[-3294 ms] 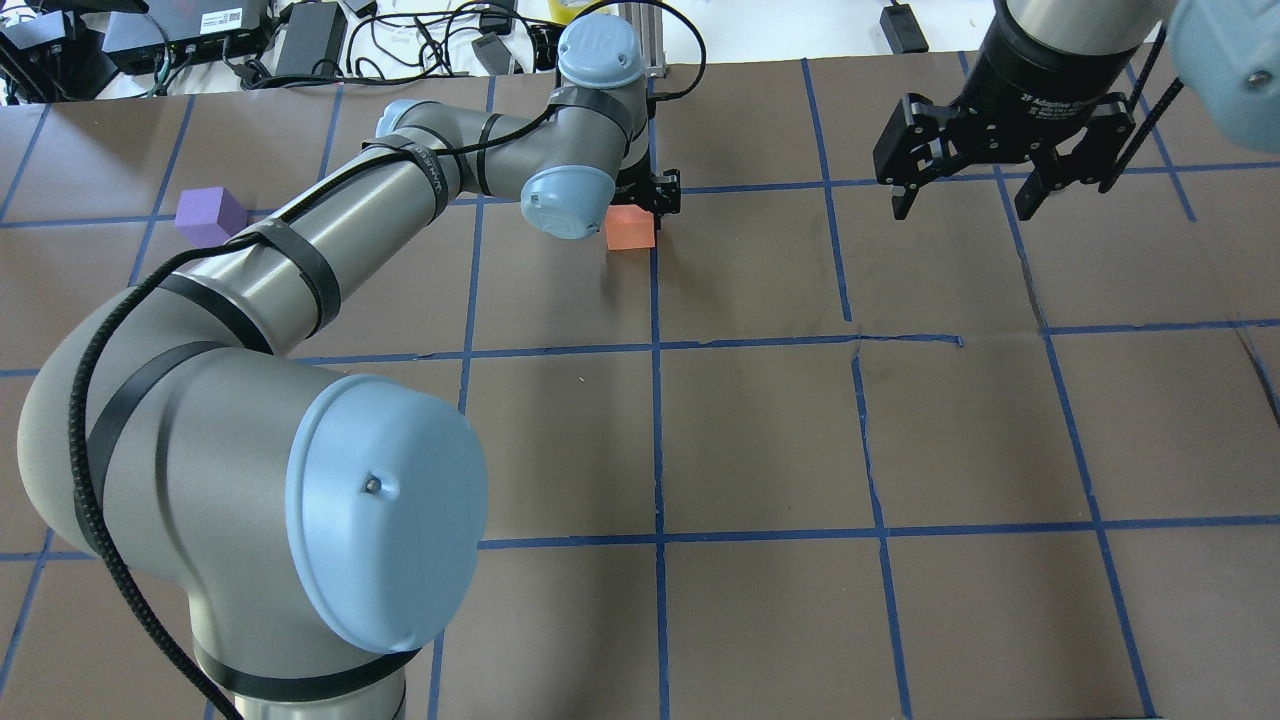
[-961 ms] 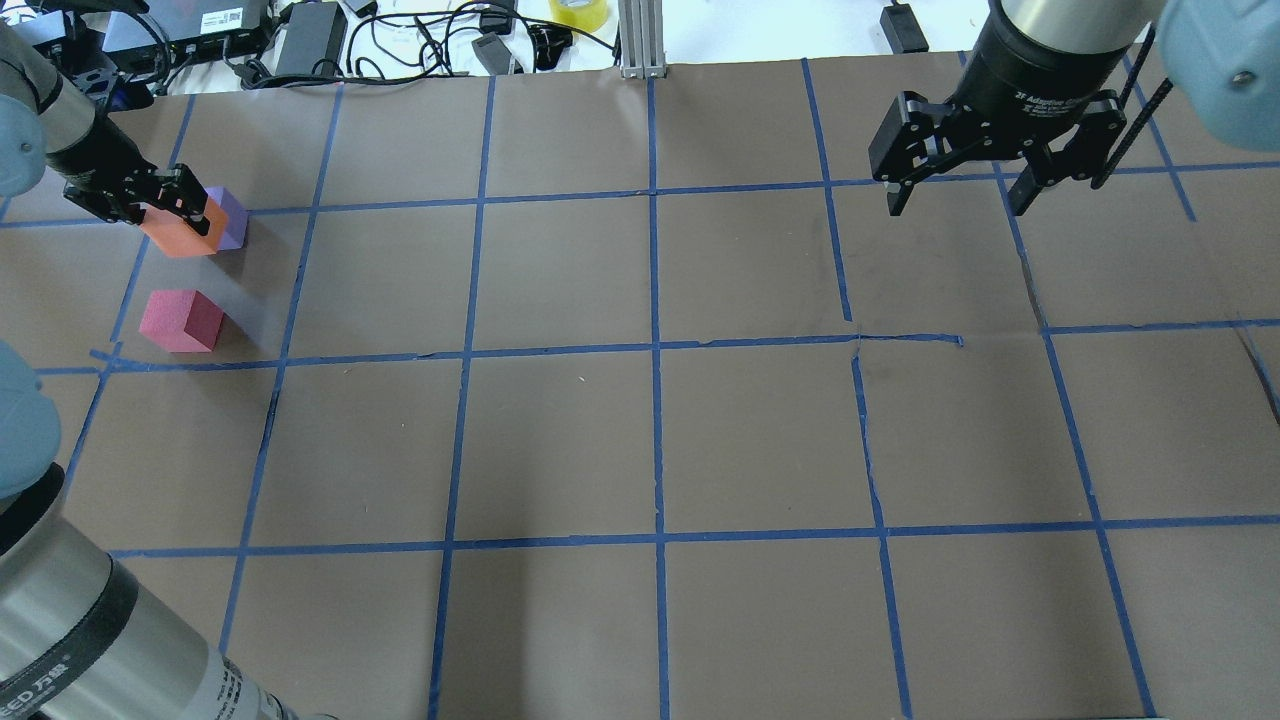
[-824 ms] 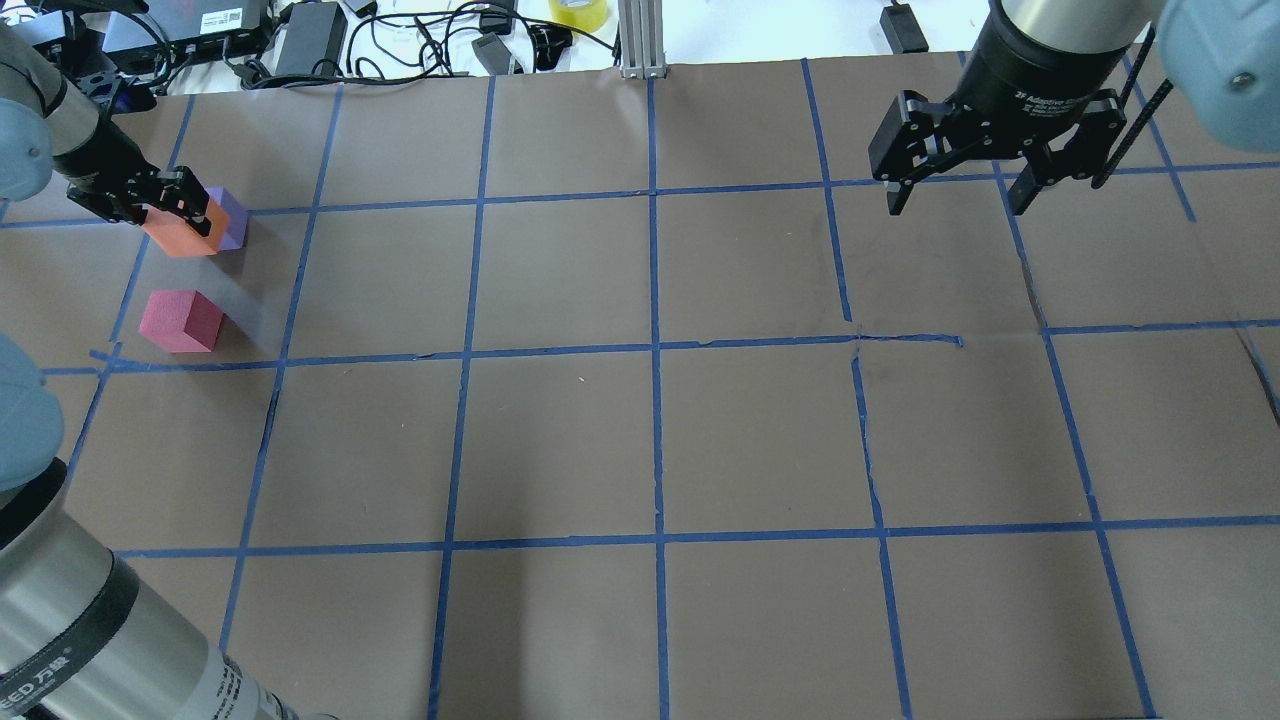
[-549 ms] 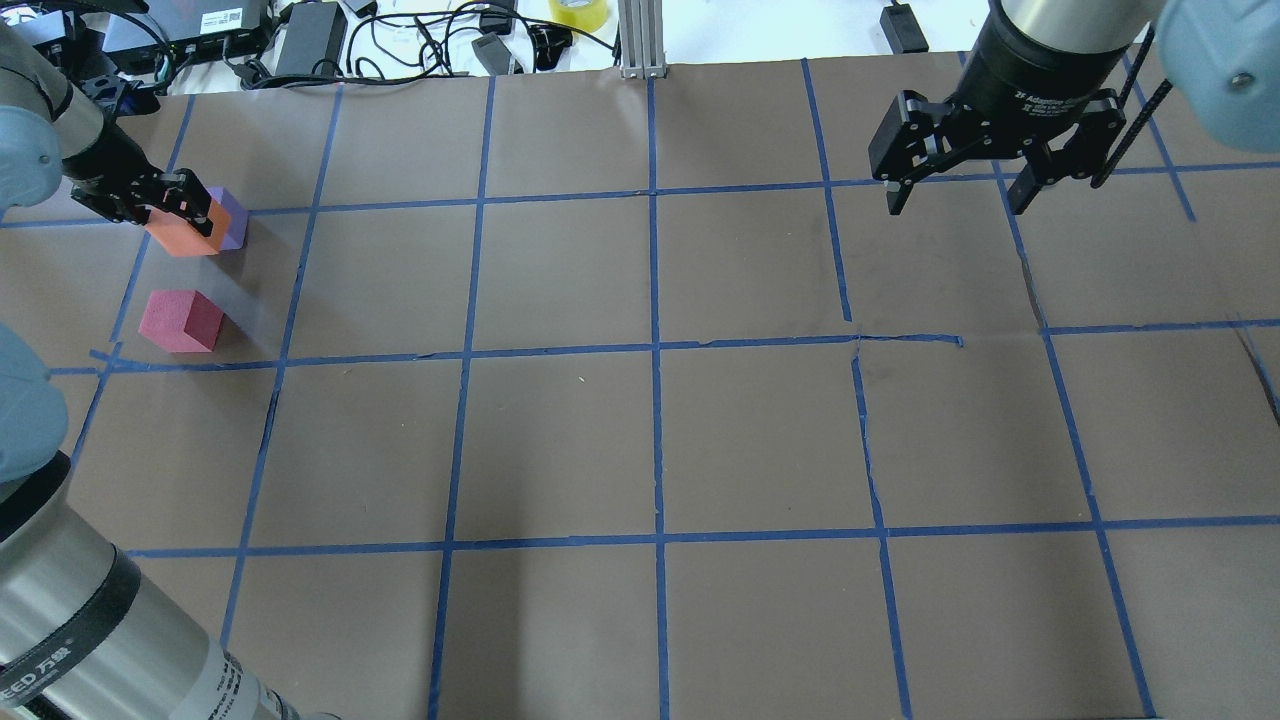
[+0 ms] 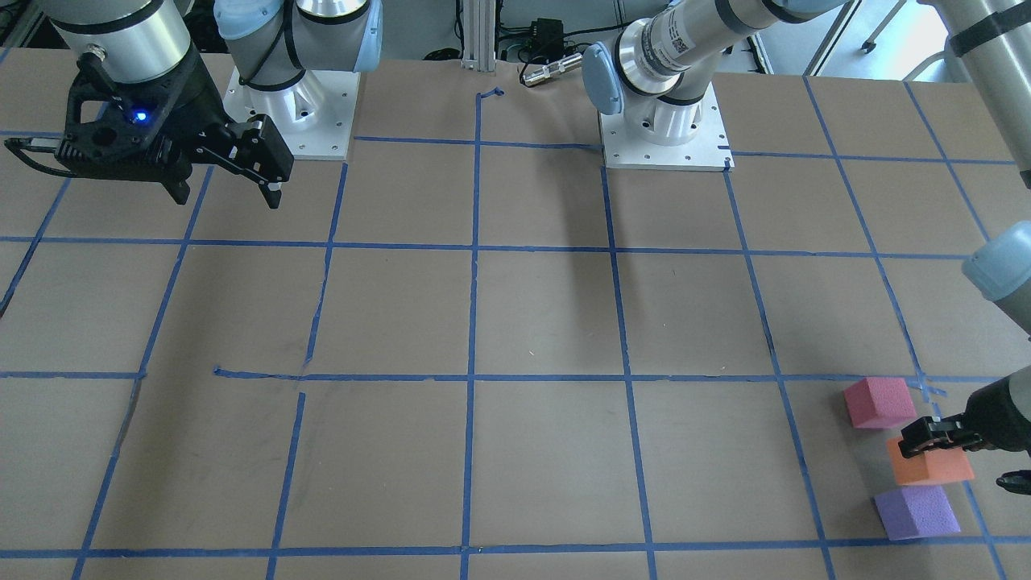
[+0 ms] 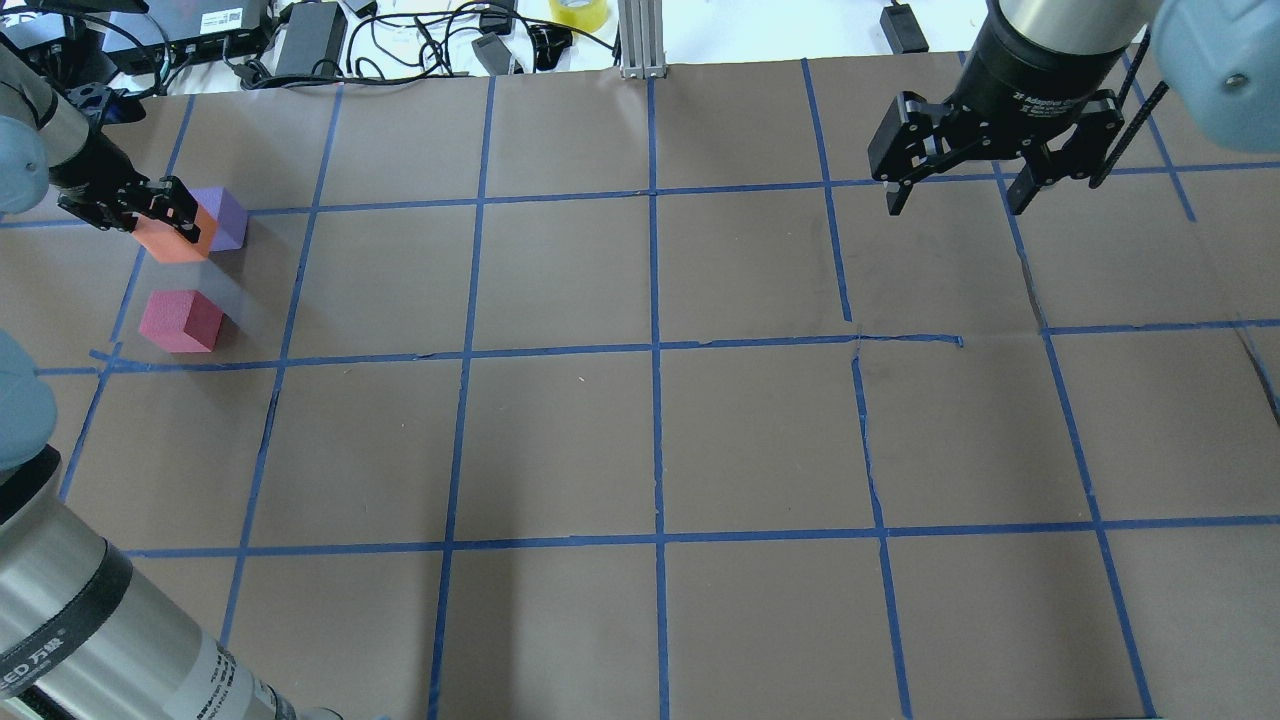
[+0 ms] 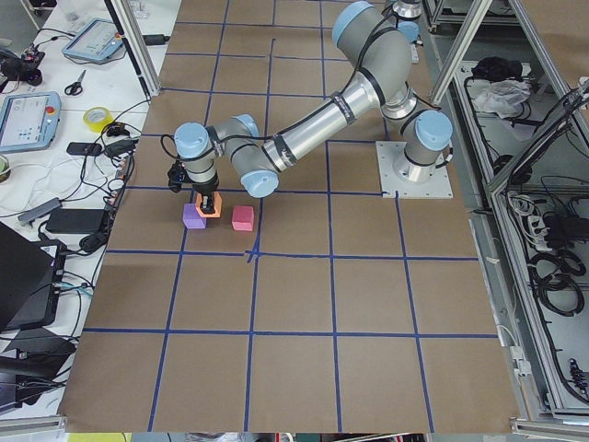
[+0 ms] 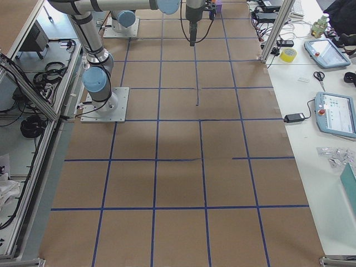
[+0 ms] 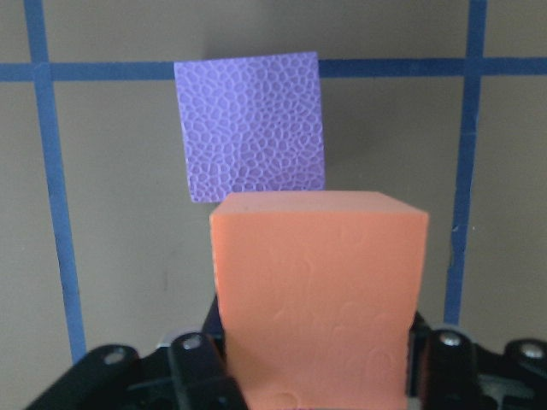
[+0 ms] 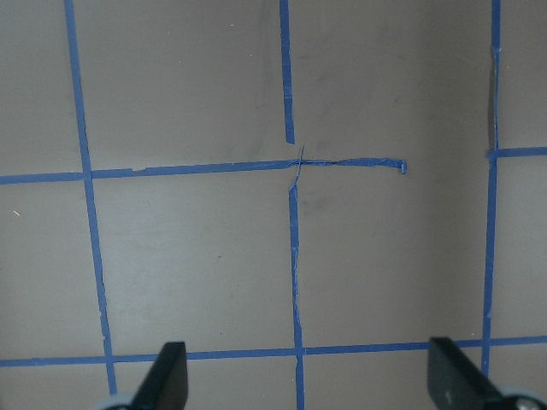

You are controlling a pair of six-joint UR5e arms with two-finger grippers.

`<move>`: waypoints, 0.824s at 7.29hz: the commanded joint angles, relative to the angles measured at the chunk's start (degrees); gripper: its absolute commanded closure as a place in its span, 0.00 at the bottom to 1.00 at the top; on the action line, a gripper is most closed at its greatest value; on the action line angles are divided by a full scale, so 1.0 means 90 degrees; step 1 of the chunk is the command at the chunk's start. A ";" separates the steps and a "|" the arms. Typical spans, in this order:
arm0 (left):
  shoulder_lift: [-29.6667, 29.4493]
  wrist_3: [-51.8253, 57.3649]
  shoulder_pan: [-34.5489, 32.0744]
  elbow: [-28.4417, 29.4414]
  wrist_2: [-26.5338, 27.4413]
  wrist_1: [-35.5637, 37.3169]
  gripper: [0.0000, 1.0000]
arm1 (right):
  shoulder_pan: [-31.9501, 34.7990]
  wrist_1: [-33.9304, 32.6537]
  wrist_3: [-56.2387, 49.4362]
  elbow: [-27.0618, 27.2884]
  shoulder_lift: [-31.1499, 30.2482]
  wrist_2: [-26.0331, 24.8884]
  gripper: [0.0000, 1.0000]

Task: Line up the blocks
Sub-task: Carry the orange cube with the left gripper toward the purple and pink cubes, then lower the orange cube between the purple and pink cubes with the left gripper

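1. Two grippers: my right gripper (image 6: 957,205), upper right of the overhead view, hangs spread wide and empty, unmoved.
2. My left gripper (image 6: 163,212) has carried the orange block (image 6: 165,243) from centre to upper left and stays clamped on it.
3. The orange block is now held in the air above the gap between the purple block (image 6: 226,215) and the pinkish-red block (image 6: 180,320), so the line looks nearly formed.

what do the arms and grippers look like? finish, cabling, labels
Left arm and right arm: silver-grey tubes, pale blue joint caps, white square base plates. Black ribbed cable beside the right wrist. Left gripper and right gripper: black, two-finger; the right one has white "2F Adaptive" lettering and a blue light.
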 commanded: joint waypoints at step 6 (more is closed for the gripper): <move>-0.0112 0.0256 0.0128 -0.0246 -0.0037 0.0263 0.99 | 0.0000 -0.0045 -0.0010 0.0010 -0.0047 -0.0113 0.00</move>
